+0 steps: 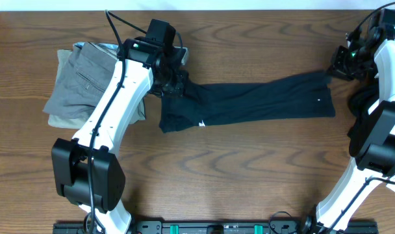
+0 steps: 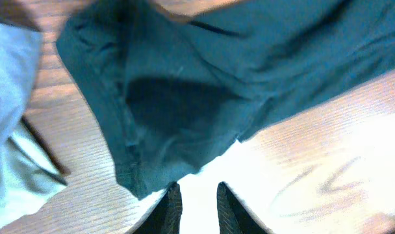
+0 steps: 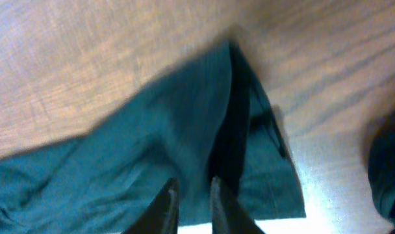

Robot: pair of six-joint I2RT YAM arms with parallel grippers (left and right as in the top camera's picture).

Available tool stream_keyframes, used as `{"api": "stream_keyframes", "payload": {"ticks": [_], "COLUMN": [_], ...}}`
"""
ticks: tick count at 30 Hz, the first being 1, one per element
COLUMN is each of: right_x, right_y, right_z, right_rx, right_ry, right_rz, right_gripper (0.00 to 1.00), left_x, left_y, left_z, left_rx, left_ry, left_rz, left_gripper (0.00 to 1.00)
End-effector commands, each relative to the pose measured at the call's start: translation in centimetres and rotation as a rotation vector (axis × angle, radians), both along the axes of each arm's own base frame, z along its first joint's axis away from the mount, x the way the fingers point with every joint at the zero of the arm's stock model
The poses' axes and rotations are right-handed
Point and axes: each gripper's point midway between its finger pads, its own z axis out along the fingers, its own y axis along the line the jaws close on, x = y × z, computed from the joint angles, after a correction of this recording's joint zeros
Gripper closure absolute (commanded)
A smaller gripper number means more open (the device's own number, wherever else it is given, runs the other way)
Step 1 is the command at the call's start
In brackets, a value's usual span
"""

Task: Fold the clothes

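black T-shirt (image 1: 249, 101) stretched between both | left gripper (image 2: 197, 190) slightly parted, hem just ahead | right gripper (image 3: 192, 184) slightly parted, over shirt

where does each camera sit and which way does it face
overhead: above the table, looking down at the black T-shirt and grey trousers; both arms show.
left wrist: on the left arm, looking down past the left gripper at one shirt end; its fingers show.
right wrist: on the right arm, looking down past the right gripper at the other end.
shared: all see the shirt.
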Motion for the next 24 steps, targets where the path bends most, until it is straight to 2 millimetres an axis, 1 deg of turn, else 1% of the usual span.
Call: {"api": "stream_keyframes", "payload": {"ticks": [1, 2, 5, 7, 9, 10, 12, 14, 18, 21, 24], "right_x": [-0.7, -1.1, -2.0, -2.4, -2.1, -1.9, -1.3, -0.9, -0.8, -0.6, -0.8], "right_y": [-0.2, -0.5, -1.5, -2.7, -3.9, -4.1, -4.2, -4.4, -4.7, -4.4, -3.6], "right_z": [-0.4, -0.5, -0.7, -0.9, -0.9, -0.9, -0.9, -1.4, -3.4, -4.9, -6.6], "right_rx": [-0.008, -0.021, -0.056, -0.093, -0.120, -0.120, -0.108, -0.103, -0.122, -0.112, -0.058], "right_ry": [0.034, 0.050, 0.089, 0.102, 0.087, 0.072, 0.036, 0.012, 0.013, 0.005, 0.016], "right_rz": [0.005, 0.004, -0.010, -0.027, -0.042, -0.034, 0.001, 0.045, 0.170, 0.275, 0.325], "right_gripper": [0.80, 0.79, 0.77, 0.73, 0.69, 0.68, 0.62, 0.57, 0.55, 0.54, 0.54], "left_x": [0.6, 0.8, 0.9, 0.9, 0.9, 0.9, 0.9, 0.8, 0.5, 0.3, 0.0], "left_y": [1.6, 1.9, 2.2, 2.2, 2.2, 2.2, 2.2, 2.2, 2.3, 2.3, 2.4], "left_z": [-0.5, -0.5, -0.6, -0.6, -0.5, -0.5, -0.5, -0.4, 0.5, 1.9, 4.0], "left_rx": [0.088, 0.108, 0.127, 0.126, 0.125, 0.125, 0.121, 0.117, 0.109, 0.097, 0.079], "left_ry": [-0.025, -0.035, -0.041, -0.041, -0.041, -0.040, -0.036, -0.034, -0.043, -0.076, -0.128], "left_rz": [0.021, 0.027, 0.031, 0.031, 0.032, 0.035, 0.055, 0.068, 0.074, 0.076, 0.080], "left_gripper": [0.70, 0.65, 0.64, 0.63, 0.63, 0.62, 0.63, 0.62, 0.63, 0.63, 0.62]}}
